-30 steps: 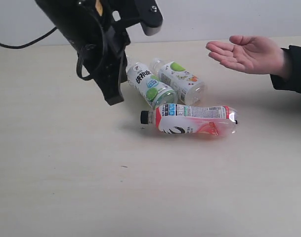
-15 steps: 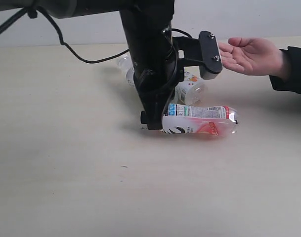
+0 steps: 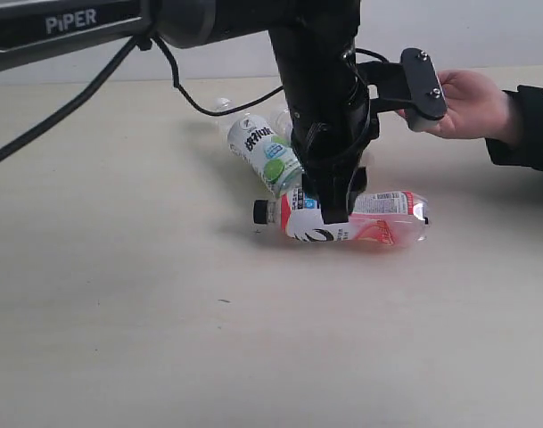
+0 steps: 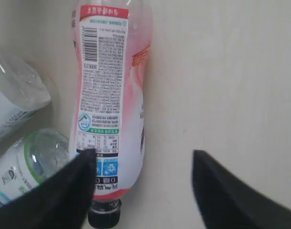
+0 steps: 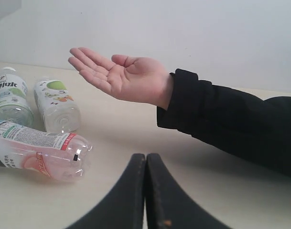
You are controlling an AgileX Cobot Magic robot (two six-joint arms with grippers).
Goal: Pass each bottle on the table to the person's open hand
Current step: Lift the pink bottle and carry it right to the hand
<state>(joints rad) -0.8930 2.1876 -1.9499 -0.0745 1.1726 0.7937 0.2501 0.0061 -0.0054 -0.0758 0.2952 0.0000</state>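
Evenly glossy, waisted red-pink bottle

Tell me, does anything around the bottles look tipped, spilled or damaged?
Nothing spilled or broken shows. The red-pink bottle and the two white-green bottles all lie on their sides on the table, the green pair close together beside the red one. Lying flat is the only oddity.

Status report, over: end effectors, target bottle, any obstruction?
Left end effector open, hovering above red-pink-labelled clear plastic bottle with black cap, no grip yet. Right end effector shut. Green-labelled clear bottle lies close beside its cap end.
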